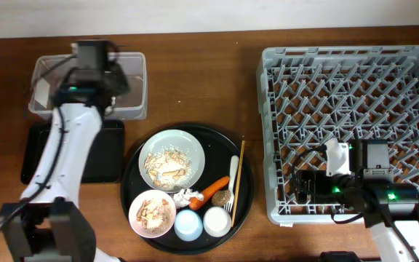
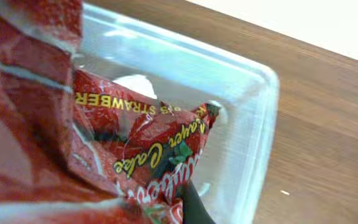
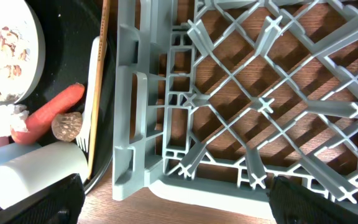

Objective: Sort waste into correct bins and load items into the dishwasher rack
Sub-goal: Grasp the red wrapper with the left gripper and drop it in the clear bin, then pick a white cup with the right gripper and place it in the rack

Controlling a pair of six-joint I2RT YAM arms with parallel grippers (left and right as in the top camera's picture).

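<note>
Red wrapper (image 2: 135, 149), printed with strawberry layer cake lettering, hangs above the clear plastic tub (image 2: 253, 124), over its inner space near one corner. The left gripper (image 1: 93, 62) pinches it; the wrapper fills most of the left wrist view, and only a dark piece of one finger (image 2: 194, 205) shows under it. A white thing lies on the floor of the tub below the wrapper; I cannot tell what it is.

I judge that this wrapper is very light, thin and crinkly, and a little slippery. It will not break, but it can stick to a finger pad or drift aside when it falls. A hold on a folded, bunched part is better than on a flat edge.

The right gripper (image 3: 176, 202) is far to the right of the tub, above the near left corner of the grey dishwasher rack (image 1: 355, 94). Its fingers stand wide apart and carry nothing.
</note>
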